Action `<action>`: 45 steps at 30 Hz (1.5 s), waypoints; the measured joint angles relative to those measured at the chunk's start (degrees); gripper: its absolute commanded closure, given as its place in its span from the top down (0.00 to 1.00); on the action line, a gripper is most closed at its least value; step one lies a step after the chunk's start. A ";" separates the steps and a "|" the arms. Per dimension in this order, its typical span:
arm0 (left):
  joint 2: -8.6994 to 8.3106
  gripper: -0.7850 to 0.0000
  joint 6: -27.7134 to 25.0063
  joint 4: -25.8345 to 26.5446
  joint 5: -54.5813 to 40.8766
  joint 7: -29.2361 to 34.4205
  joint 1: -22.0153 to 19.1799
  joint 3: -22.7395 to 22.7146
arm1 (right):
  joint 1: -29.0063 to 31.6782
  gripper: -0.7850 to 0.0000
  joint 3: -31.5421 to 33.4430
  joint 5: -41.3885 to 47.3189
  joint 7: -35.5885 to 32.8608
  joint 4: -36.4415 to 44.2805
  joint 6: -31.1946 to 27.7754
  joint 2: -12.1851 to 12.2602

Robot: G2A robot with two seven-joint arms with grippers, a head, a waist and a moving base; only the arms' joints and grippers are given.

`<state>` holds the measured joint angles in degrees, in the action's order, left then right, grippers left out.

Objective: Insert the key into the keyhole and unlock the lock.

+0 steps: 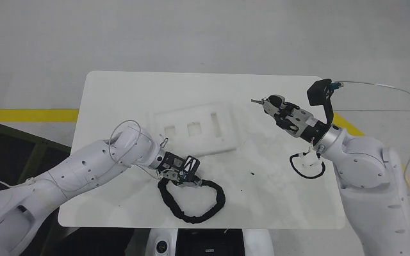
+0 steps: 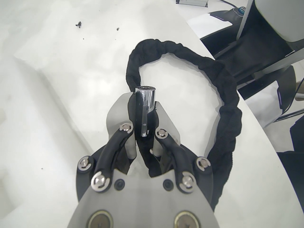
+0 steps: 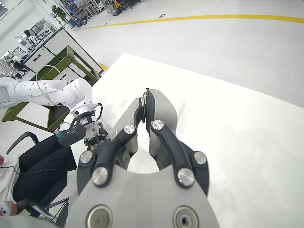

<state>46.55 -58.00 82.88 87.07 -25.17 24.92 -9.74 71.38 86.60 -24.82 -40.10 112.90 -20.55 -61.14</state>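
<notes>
- Two grippers are loaded, seen from above. The left gripper, just on the robot's side of the white moulded tray, is clamped on the head of the black fabric-sleeved chain lock. The lock's loop lies farther from the tray.
- The right gripper hangs off the tray's right end, apart from it, pinching what looks like a small metal key.
- From the left wrist: the fingers are closed tight on the shiny chrome lock barrel, its open end pointing away from the wrist.
- From the right wrist: the pads are nearly together on a thin sliver, with the tray beyond them.
- I judge insertion not yet begun, since key and barrel are well apart. Next the key tip must cross to the barrel's end and line up with the keyhole.
</notes>
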 measured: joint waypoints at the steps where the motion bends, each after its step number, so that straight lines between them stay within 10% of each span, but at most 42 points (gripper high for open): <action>1: -0.08 0.00 0.00 -0.17 0.06 -0.79 -0.37 -0.04 | 0.00 0.00 0.00 0.00 0.00 0.00 0.00 0.00; 12: -0.66 0.00 3.85 -1.18 -0.74 -8.65 -0.58 -4.88 | -0.53 0.00 -2.42 0.34 -3.95 2.70 0.23 0.15; 24: -0.70 0.00 11.87 -5.57 -4.90 -12.86 4.34 -9.98 | -5.63 0.00 -11.62 1.84 -23.09 9.29 15.11 0.45; 45: -1.17 0.00 21.14 -6.00 -7.94 -16.14 13.57 -17.73 | -5.13 0.00 -26.86 -5.83 -10.38 13.44 40.67 -1.93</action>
<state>45.37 -36.86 76.88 79.14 -41.31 38.49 -27.47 66.25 59.74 -30.65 -50.48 126.34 20.11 -63.07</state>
